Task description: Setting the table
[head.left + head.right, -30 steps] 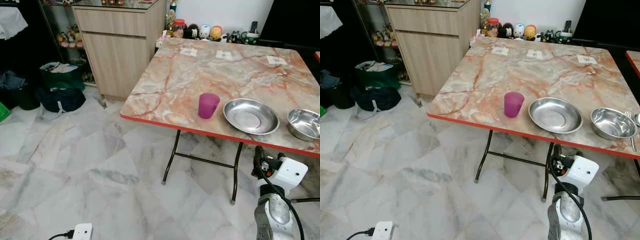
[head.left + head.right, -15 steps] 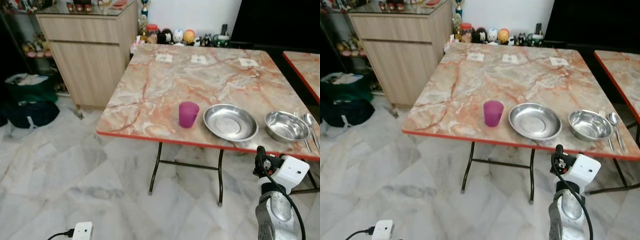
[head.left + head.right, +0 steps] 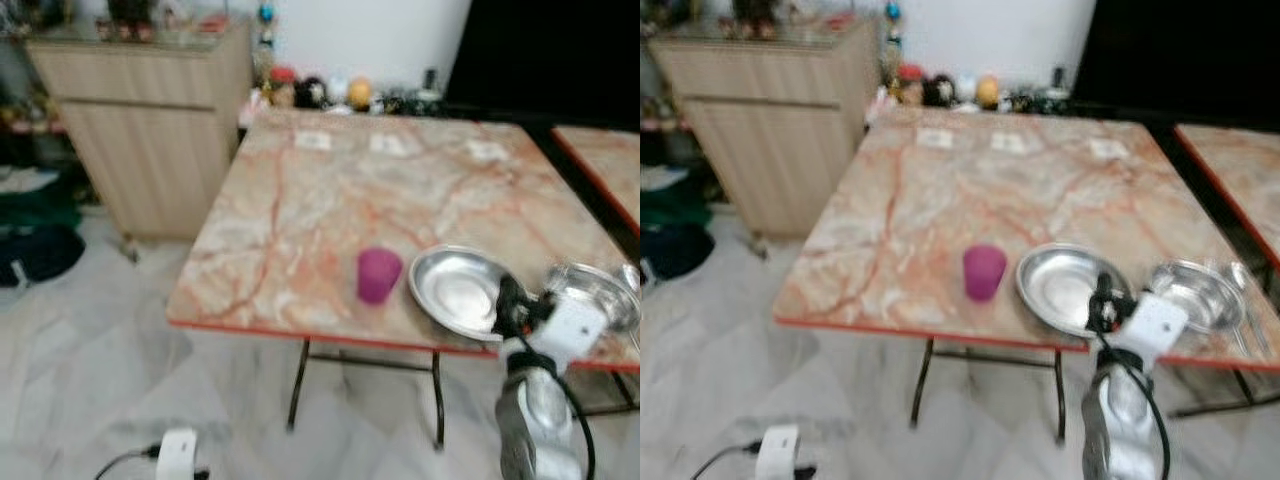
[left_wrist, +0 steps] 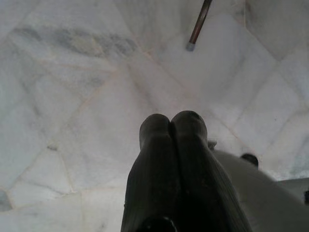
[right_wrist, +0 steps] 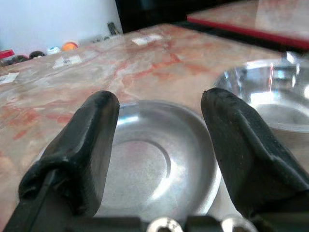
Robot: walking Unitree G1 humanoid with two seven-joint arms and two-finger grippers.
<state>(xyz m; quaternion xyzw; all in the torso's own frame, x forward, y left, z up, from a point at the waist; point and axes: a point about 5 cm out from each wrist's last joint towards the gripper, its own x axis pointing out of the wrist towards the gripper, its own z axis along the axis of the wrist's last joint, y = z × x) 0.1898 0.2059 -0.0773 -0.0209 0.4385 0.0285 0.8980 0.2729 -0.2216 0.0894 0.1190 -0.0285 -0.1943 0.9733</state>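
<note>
1. The plate, shallow and steel, lies near the front edge of the marble-patterned worktop, with a purple cup just beside it on the left and a steel bowl on its right.
2. Cutlery lies beyond the bowl, too blurred to tell apart.
3. The right pincer is raised at the worktop's front edge, its fingers spread wide and empty, the plate seen between them.
4. The left pincer hangs over the marble floor, fingers pressed together, holding nothing.
5. A wooden cabinet stands left of the worktop; small figurines line the wall behind.
</note>
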